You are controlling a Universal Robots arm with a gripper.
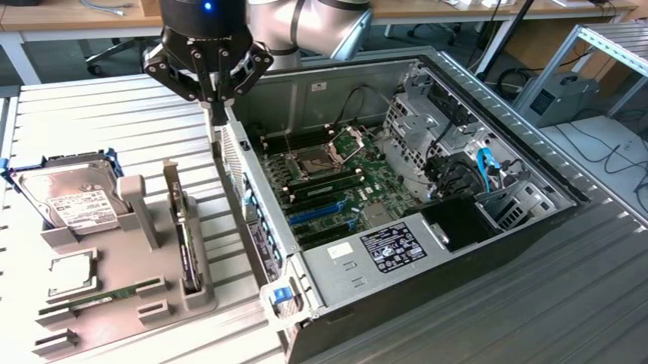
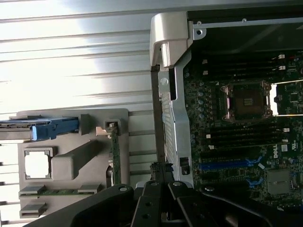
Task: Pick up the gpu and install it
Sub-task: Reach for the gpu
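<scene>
Shows, nearest at seven o'clock of the exterior view, the gpu (image 1: 184,235) standing on edge in a slot of the grey holder (image 1: 127,262), untouched, with the hard drive (image 1: 76,203) at its nine o'clock. Places the open computer case (image 1: 303,95) at three o'clock of the holder. Finds the gripper (image 1: 215,114) farthest, at eleven o'clock, clenched on nothing above the case wall facing the holder
</scene>
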